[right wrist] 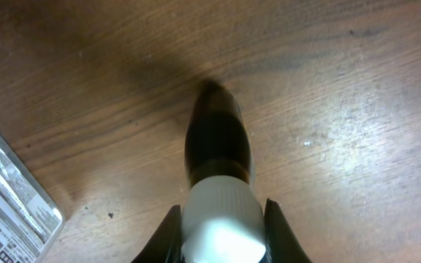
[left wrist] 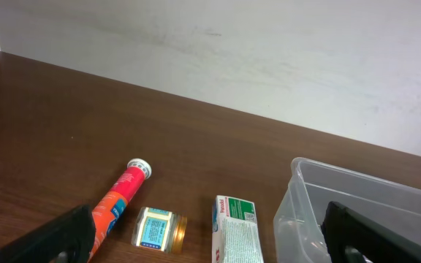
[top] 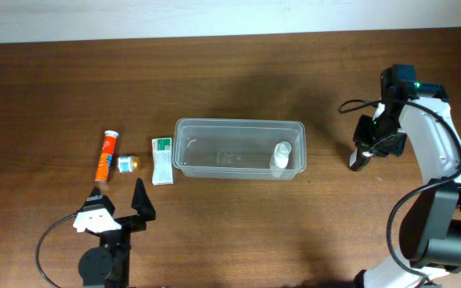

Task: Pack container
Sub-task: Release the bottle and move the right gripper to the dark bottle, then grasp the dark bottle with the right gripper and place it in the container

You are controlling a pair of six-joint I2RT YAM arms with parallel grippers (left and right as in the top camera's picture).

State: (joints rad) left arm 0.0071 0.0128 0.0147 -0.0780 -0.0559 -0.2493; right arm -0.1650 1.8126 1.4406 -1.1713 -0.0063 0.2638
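The clear plastic container (top: 238, 126) sits mid-table, with a small white bottle (top: 282, 156) inside at its right end. It also shows in the left wrist view (left wrist: 307, 191). My right gripper (top: 363, 154) is right of the container and shut on the white cap of a dark brown bottle (right wrist: 216, 139), whose base points down at the table. My left gripper (top: 119, 205) is open and empty near the front left, with its fingers low in the left wrist view (left wrist: 210, 245).
Left of the container lie an orange tube (top: 106, 156) (left wrist: 121, 193), a small gold-lidded jar (top: 126, 164) (left wrist: 159, 229) and a white-and-green box (top: 162, 158) (left wrist: 234, 228). A clear printed item (right wrist: 6, 197) is at the right wrist view's left edge.
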